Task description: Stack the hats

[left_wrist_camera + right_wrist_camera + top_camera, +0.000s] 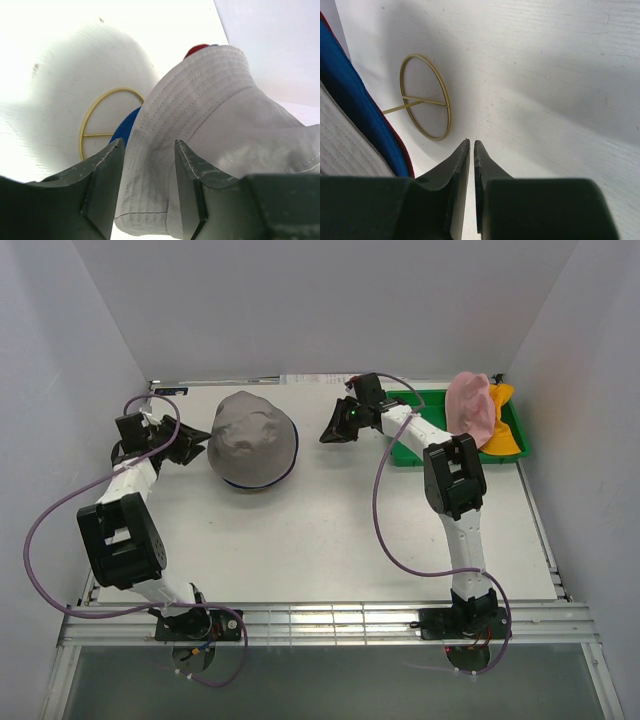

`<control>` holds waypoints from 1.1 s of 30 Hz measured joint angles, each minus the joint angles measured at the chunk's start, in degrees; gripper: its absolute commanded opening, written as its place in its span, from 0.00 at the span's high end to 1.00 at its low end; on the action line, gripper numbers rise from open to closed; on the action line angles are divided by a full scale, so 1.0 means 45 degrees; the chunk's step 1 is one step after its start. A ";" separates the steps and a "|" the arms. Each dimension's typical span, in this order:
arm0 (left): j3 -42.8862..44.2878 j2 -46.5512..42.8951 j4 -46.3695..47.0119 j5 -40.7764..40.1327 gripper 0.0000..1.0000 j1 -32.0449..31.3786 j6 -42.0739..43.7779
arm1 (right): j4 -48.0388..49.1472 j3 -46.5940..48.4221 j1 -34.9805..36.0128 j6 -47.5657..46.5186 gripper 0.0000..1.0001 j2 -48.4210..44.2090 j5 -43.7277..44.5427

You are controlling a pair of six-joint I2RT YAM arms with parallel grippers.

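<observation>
Grey hat [252, 440] topped the blue hat [355, 105], left of centre; left gripper [149, 144] was just beside its brim, jaws apart; right gripper [471, 142] was closed, empty; pink hat [470, 405] sat on the green tray [425, 397]

stack of hats [252, 440] sat left of centre on the table [330, 530], wire ring [425, 97] lay flat right beside its brim, tray [425, 400] was way over at far right, one hat [470, 405] on it, another hat [505, 430] just right of that
</observation>
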 measured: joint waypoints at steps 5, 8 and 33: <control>0.0393 -0.0340 -0.0665 -0.0782 0.36 0.0000 0.0277 | -0.0272 0.0248 0.0000 -0.0141 0.82 -0.0136 0.0010; 0.0670 -0.0457 -0.0981 -0.1146 0.35 0.0000 0.0393 | -0.0578 0.0403 0.0000 -0.0355 0.78 -0.0389 0.0049; 0.6552 -0.1180 -0.2084 -0.1020 0.32 -0.3201 0.1870 | -0.5017 0.0291 -0.6023 -0.4770 0.35 -0.8111 0.6392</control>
